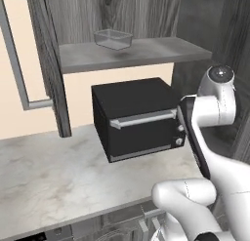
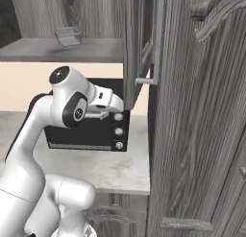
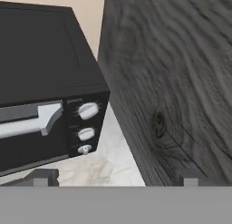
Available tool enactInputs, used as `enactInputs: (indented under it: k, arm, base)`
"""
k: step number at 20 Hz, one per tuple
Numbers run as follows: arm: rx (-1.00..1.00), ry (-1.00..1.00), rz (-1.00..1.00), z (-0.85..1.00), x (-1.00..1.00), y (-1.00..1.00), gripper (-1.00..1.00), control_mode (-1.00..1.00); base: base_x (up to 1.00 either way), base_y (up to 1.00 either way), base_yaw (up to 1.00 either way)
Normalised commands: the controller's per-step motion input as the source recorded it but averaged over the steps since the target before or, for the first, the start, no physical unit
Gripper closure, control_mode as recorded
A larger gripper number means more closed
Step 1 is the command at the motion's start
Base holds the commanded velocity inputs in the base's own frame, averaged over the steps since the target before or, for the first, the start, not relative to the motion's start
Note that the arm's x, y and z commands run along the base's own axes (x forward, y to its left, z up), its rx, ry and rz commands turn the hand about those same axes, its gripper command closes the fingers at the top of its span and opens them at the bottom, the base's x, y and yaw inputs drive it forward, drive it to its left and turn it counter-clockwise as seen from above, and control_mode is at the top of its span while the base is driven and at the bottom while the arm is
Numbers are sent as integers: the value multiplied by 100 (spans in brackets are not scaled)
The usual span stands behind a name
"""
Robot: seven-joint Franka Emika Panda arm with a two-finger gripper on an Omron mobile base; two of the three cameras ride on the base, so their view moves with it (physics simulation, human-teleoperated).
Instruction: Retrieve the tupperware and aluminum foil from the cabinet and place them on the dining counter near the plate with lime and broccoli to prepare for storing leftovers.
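While the gripper (image 3: 115,177) hangs spread and empty low beside the toaster oven (image 1: 136,119), the tupperware (image 1: 113,38) sits upper centre on the cabinet shelf (image 1: 146,52); raising the arm risks clipping the shelf edge or open door (image 2: 144,44).

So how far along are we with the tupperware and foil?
Done: cabinet door open. In hand: nothing; the gripper is open, low beside the toaster oven. Left: the tupperware sits untouched on the shelf; no foil or dining counter is visible.
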Motion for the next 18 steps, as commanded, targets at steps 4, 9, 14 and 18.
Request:
enactInputs:
  k: [4, 9, 14, 18]
  arm:
    - [-13, -25, 0, 25, -27, 41, -100, -100]
    - [-16, -37, 6, 58, -56, 47, -100, -100]
    - [-11, -26, 6, 77, -25, 37, -100, -100]
    - [-6, -23, 6, 95, -26, 54, -100, -100]
  base:
    - [-3, 21, -1]
    - [0, 0, 0]
    - [0, 0, 0]
    - [0, 0, 0]
